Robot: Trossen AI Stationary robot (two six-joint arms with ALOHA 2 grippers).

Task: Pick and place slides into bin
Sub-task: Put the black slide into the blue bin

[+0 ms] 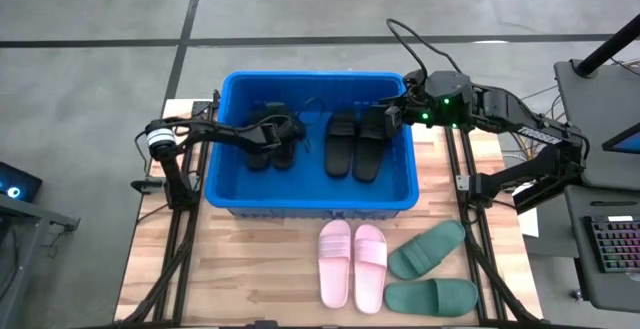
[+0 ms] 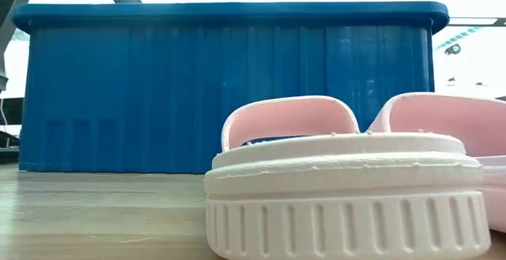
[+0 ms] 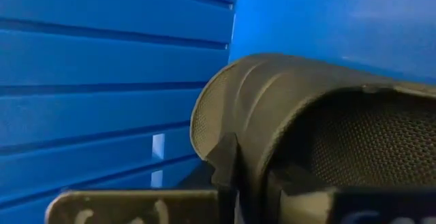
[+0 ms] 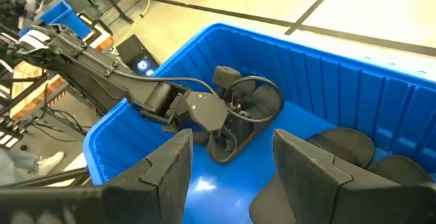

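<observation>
The blue bin (image 1: 310, 201) stands at the table's far middle and fills the low view (image 2: 229, 86). Two black slides (image 1: 355, 144) lie flat side by side on its floor at the right. Two more black slides (image 1: 265, 141) are at its left, under my left gripper (image 1: 287, 132), which reaches down into the bin and is shut on one of them (image 3: 272, 108). My right gripper (image 1: 393, 116) hovers open and empty over the bin's far right corner. Two pink slides (image 1: 352, 264) and two green slides (image 1: 432, 269) lie soles down on the table in front of the bin. My left gripper pinches the edge of a black slide's strap (image 3: 228, 152) between its two fingers, coming from the table's left and slanting down into the bin. The slide sits low in the bin beside the far wall. Whether it is clear of the floor I cannot tell.
The bin's ribbed walls and thick rim (image 4: 225, 30) enclose the left gripper. The table's near left part (image 1: 250, 269) is bare wood. A keyboard (image 1: 612, 244) and equipment stand off the table at the right.
</observation>
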